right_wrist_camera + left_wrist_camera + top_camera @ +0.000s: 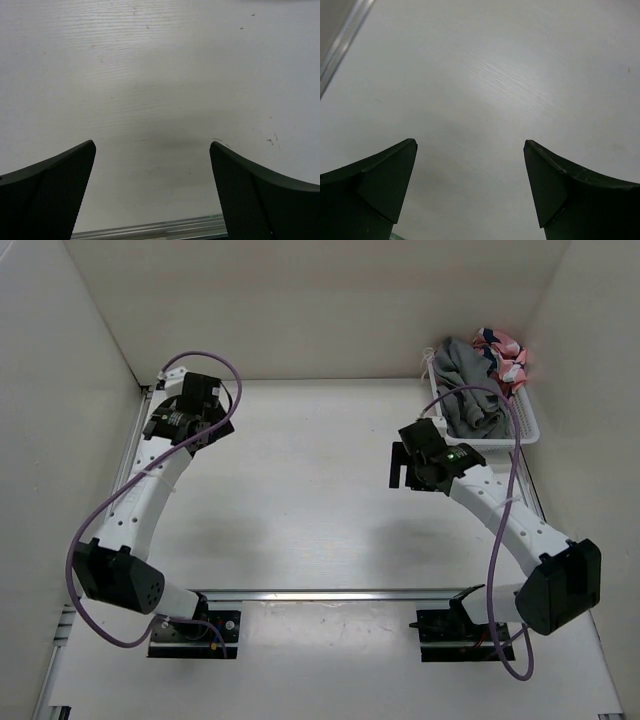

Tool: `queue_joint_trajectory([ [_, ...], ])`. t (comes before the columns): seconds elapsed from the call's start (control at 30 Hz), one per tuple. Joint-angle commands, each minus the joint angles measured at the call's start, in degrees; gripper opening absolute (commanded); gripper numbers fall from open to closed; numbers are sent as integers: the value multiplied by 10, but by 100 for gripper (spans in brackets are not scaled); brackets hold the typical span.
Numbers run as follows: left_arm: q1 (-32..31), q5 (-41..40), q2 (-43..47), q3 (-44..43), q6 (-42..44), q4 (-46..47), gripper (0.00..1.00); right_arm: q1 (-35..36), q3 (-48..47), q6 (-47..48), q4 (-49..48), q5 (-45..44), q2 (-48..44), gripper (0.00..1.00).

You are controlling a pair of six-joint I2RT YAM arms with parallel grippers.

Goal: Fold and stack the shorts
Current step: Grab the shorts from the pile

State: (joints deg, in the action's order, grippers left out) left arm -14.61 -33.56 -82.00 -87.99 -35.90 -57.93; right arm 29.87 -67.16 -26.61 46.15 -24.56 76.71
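Two claws stood wide apart and empty over the bench [300, 480], left claw [470, 144] far from and right claw [152, 144] near the basket [527, 430] where the shorts [468, 392] lay bunched; reaching in, you risked snagging its rim or dragging the pink cloth [503, 352] along.
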Motion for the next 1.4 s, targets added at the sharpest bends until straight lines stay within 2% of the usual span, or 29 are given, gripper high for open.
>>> queue_joint_trajectory([
  [0.0, -30, 121, 4, 13, 101, 32, 100, -2, 8, -5, -12, -42, -45, 99],
  [0.13, -66, 174, 22, 13, 101, 43, 100, -30, 1, -16, -12, -50, -51, 99],
  [0.2, -91, 198, 22, 13, 101, 57, 100, -66, 1, -3, -39, -7, -63, 99],
  [0.27, -110, 199, 16, 6, 101, 57, 100, -94, 9, 3, -86, 44, -63, 99],
  [0.37, -138, 187, 3, -2, 114, 57, 100, -137, -17, 28, -123, 44, -39, 99],
  [0.47, -151, 187, -14, -14, 121, 57, 100, -190, -110, 46, -104, 52, 38, 99],
  [0.5, -151, 187, -14, -22, 115, 57, 100, -232, -140, 32, -91, 65, 83, 99],
  [0.57, -151, 212, -36, -44, 115, 57, 100, -280, -215, 6, -76, 150, 130, 99],
  [0.63, -151, 227, -63, -67, 121, 44, 100, -324, -282, 6, -76, 176, 204, 99],
  [0.7, -151, 228, -81, -91, 126, 44, 100, -329, -330, 12, -70, 160, 277, 99],
  [0.83, -151, 228, -125, -127, 131, 22, 100, -329, -482, 40, -25, 98, 416, 96],
  [0.87, -151, 228, -137, -133, 137, 22, 100, -336, -547, 46, -15, 88, 469, 95],
  [1.0, -151, 222, -159, -153, 137, 17, 100, -341, -665, 53, 6, 88, 570, 84],
  [1.07, -151, 217, -166, -158, 137, 10, 100, -341, -698, 53, 6, 88, 590, 66],
  [1.1, -151, 217, -171, -167, 137, 10, 100, -341, -698, 46, 6, 88, 590, 55],
  [1.13, -151, 212, -171, -175, 137, 4, 100, -341, -698, 46, 6, 83, 590, 26],
  [1.17, -151, 212, -171, -175, 137, 4, 100, -341, -698, 39, -3, 77, 568, 12],
  [1.2, -151, 212, -171, -175, 137, 4, 100, -341, -686, 39, -9, 72, 556, 1],
  [1.37, -151, 219, -171, -186, 131, -2, 100, -314, -699, 64, -31, 57, 457, 0],
])
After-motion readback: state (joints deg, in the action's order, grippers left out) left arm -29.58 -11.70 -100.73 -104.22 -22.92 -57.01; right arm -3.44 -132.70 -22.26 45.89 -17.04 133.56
